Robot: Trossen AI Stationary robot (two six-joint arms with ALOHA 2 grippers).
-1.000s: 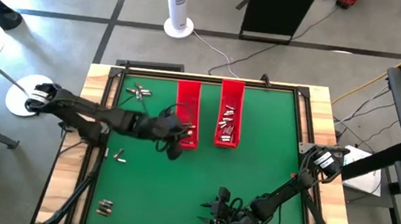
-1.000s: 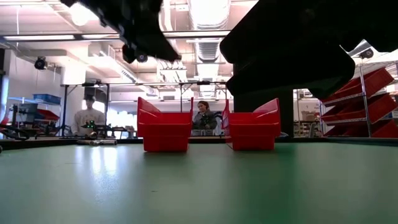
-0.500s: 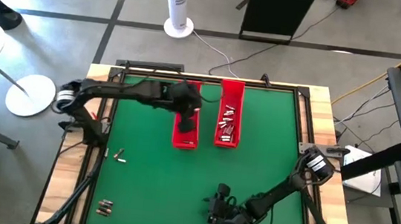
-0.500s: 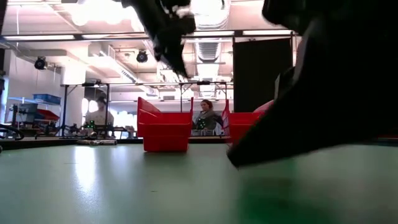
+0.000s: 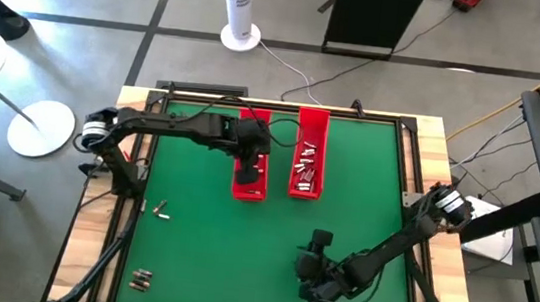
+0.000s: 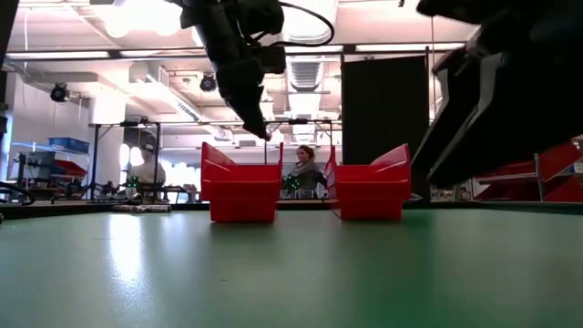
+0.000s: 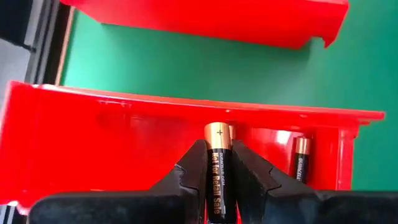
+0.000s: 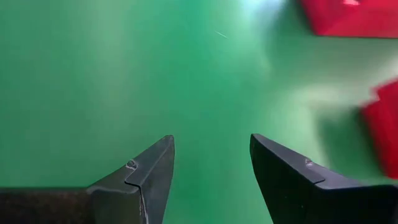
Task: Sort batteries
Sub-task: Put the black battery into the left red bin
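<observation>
Red left tray (image 5: 251, 159) now lies under the left claw (image 7: 219, 180) (pinching a battery (image 7: 218, 171)).

Printed lengthwise in copper on the black body of the battery (image 7: 217, 177) gripped by the left gripper (image 7: 217, 186): "Not for Retail Sale", beside smaller "DURACELL" lettering too fine to confirm in full. Stamped on its gold cap: a plus sign. Small print also on a second battery (image 7: 300, 163) in the red tray (image 7: 93, 143), not legible.
</observation>
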